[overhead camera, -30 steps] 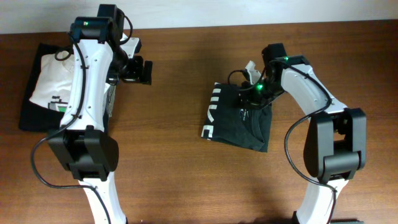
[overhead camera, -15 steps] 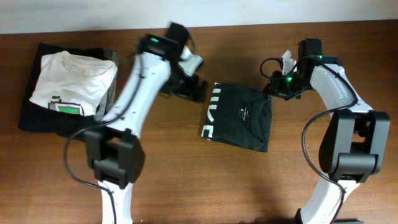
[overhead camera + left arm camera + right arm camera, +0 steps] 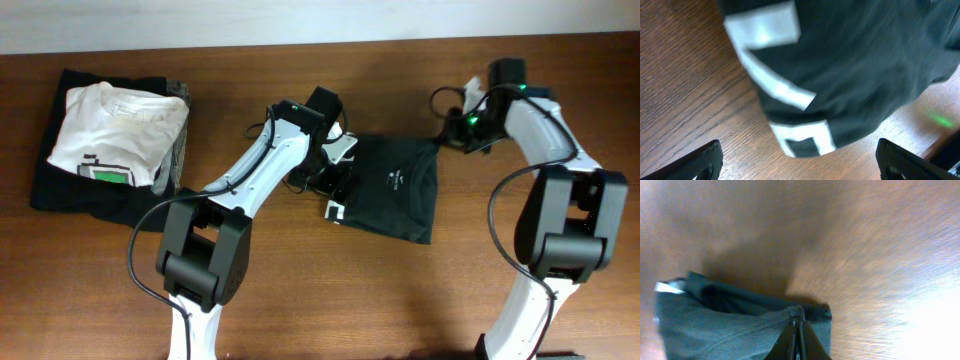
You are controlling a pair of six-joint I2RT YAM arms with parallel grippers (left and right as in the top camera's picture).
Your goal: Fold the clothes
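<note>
The dark T-shirt lies in a compact folded rectangle, so we judge the folding largely done; perhaps 1 last tidy or tuck remains. Our left gripper hangs directly above its white-printed edge, fingers wide apart and empty. Our right gripper has its 2 fingers pressed together, gripping the shirt's corner between the tips.
</note>
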